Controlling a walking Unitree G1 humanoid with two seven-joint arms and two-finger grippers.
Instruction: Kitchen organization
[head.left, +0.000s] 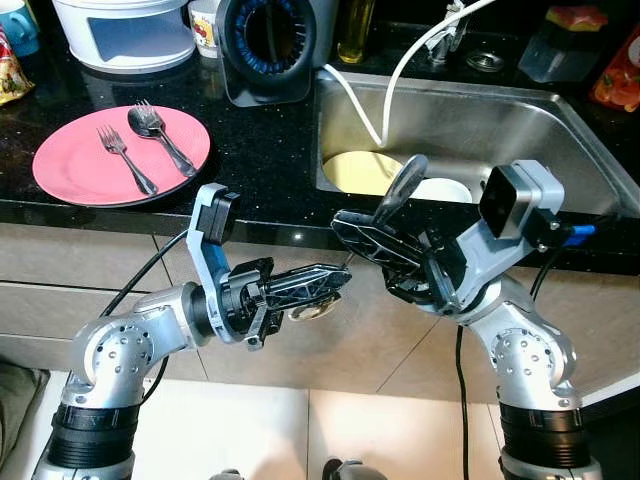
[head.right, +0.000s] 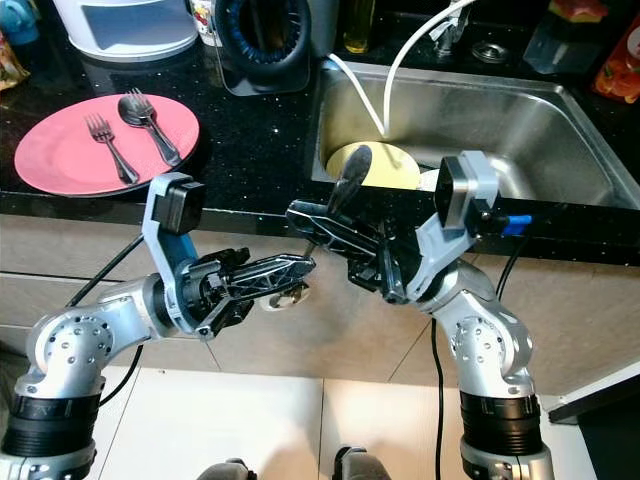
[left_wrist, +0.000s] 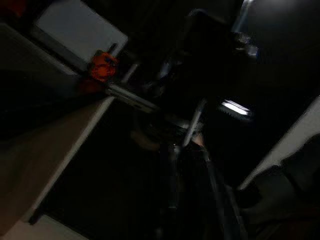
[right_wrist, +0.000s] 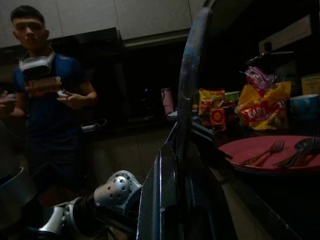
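In front of the black tabletop (head.left: 260, 170), just below its front edge, the right end effector (head.left: 352, 232) is gripping a dark spoon (head.left: 398, 187) by its handle, its fingers closing narrowly on it. The spoon is standing nearly upright with its long axis leaning slightly toward the robot's right, its handle end pointing up and crossing the sink (head.left: 520, 130) rim in the head views. The left end effector (head.left: 335, 278) is pointing across toward the right one, its tip just beside and below the right fingers; its fingers are together. On the tabletop to the robot's left, a pink plate (head.left: 70, 165) is carrying a fork (head.left: 125, 160) and a second spoon with fork (head.left: 160, 135) lying side by side. A yellow plate (head.left: 355, 170) is sitting inside the sink, with white hoses (head.left: 405, 60) trailing in. A person (right_wrist: 42, 95) is standing in the background of the right wrist view.
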